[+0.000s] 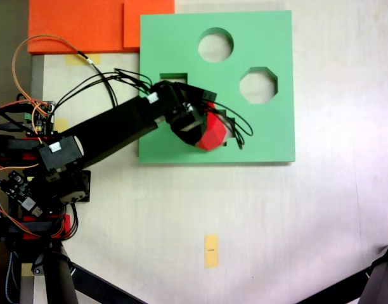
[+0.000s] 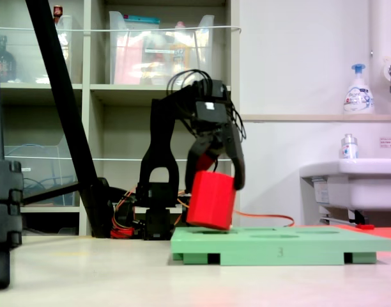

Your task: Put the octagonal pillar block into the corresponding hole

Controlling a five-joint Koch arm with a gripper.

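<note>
The red octagonal block (image 1: 214,136) (image 2: 211,201) is held tilted in my gripper (image 1: 206,130) (image 2: 214,184), which is shut on it from above. It hangs over the lower middle of the green foam board (image 1: 175,136) (image 2: 278,246), its lowest corner close to the board's top. The eight-sided hole (image 1: 258,85) lies open, up and to the right of the block in the top-down fixed view. The arm and block cover part of another cutout beneath them.
The board also has a round cutout (image 1: 215,45) and a square-edged cutout (image 1: 174,77). Orange foam sheets (image 1: 86,25) lie at the back left. A yellow tape mark (image 1: 211,251) is on the table. A sink (image 2: 352,182) and shelves (image 2: 119,89) stand behind.
</note>
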